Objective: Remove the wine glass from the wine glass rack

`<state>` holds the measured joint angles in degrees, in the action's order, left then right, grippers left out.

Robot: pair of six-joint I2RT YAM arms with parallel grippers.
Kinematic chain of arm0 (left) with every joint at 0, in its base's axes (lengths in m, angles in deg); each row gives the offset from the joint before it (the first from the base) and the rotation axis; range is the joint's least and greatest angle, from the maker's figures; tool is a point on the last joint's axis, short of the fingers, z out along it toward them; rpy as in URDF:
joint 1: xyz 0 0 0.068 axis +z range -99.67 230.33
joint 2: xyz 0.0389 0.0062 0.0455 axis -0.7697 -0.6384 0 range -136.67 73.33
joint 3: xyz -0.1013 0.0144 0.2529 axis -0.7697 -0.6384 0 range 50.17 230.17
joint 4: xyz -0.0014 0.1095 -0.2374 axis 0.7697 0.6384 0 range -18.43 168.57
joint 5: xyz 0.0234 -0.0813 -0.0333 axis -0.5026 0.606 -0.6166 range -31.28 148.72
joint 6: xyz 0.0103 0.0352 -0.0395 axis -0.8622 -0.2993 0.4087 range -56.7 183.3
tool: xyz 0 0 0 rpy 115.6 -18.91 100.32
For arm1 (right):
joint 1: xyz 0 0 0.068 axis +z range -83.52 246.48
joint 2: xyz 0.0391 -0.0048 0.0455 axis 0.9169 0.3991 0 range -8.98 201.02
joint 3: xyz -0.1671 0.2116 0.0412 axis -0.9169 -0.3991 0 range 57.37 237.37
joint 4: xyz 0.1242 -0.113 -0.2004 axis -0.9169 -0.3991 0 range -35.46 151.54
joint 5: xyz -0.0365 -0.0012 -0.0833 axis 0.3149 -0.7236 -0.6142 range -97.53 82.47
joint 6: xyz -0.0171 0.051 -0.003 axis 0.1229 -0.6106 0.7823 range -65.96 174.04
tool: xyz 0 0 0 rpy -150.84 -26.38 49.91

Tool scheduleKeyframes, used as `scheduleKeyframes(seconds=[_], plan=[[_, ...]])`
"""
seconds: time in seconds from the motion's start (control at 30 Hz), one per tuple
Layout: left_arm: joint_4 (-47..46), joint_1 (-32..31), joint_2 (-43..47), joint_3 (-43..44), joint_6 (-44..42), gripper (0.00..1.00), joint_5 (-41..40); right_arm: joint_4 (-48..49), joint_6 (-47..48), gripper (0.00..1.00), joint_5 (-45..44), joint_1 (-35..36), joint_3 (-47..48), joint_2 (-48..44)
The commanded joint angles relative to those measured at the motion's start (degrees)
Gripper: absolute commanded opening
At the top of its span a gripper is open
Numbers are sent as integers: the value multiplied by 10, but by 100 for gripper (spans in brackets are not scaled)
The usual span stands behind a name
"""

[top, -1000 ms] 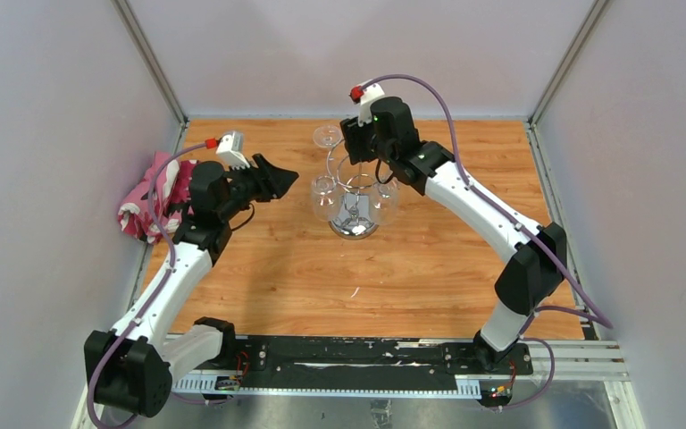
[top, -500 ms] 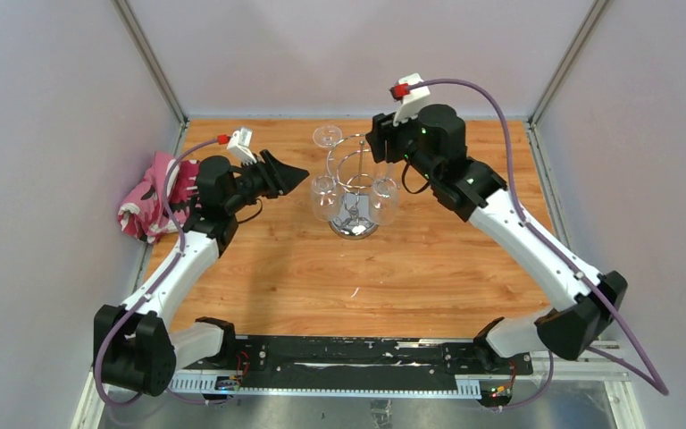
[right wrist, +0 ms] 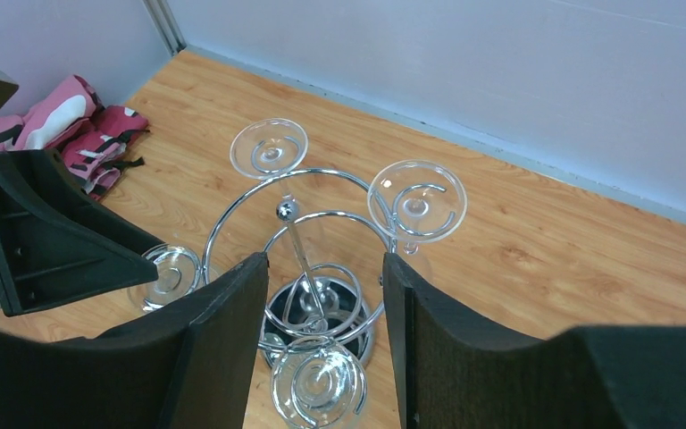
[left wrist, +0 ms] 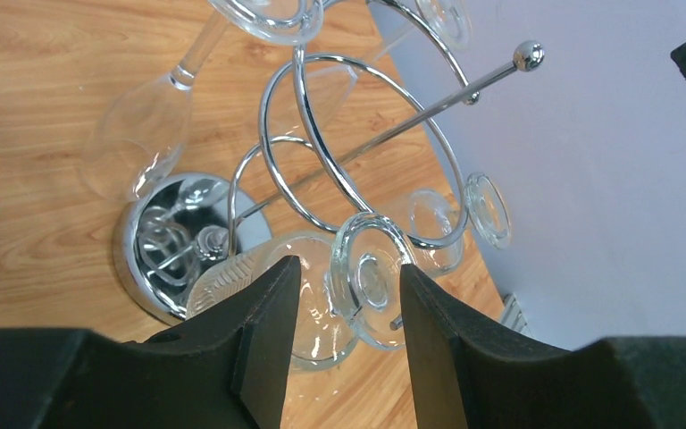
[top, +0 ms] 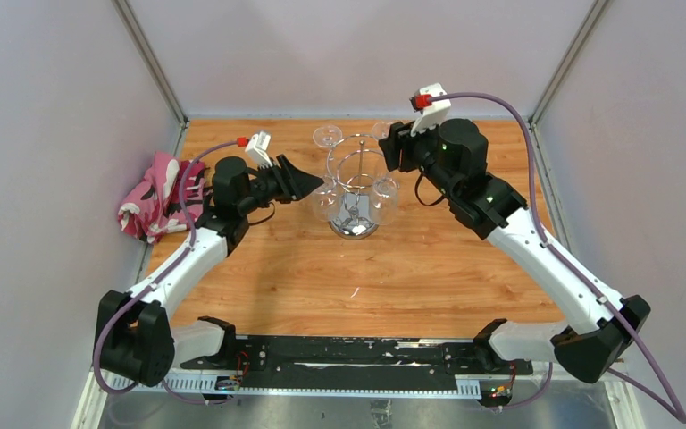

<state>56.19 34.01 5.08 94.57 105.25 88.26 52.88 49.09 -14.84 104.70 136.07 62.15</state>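
Where the rack stands: the shiny chrome wire wine glass rack [top: 355, 223], with a round mirror base and a thin pole, is upright on the wood-grain table top [top: 268, 268].
What hangs from it: four clear stemmed glasses, bowls down, feet uppermost in the curled hooks.
Place of the wine glass [top: 323, 198]: on the rack's left side, on its hook.
State of the left gripper [left wrist: 347, 268]: level with the hooks at the rack's left side. Its black fingers [left wrist: 259, 340] are spread, with that glass's round foot between them. Whether either pad touches the foot cannot be told.
State of the right gripper [right wrist: 323, 259]: above the rack's far right side, looking down on the pole's ball tip. Its fingers are part open with nothing gripped.
Left of the rack: a crumpled pink-and-white cloth [top: 152, 198], well apart, by the side wall.
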Motion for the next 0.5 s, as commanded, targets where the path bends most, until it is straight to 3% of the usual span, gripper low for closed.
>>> scheduleKeyframes(seconds=[0.0,0.47], plan=[[-13,-8,-4,7,1,50,-2,1,-6,55,-20,-6,-15,-29],[-12,-13,30,9,13,50,-5,3,-5,53,-18,-6,-28,-32]])
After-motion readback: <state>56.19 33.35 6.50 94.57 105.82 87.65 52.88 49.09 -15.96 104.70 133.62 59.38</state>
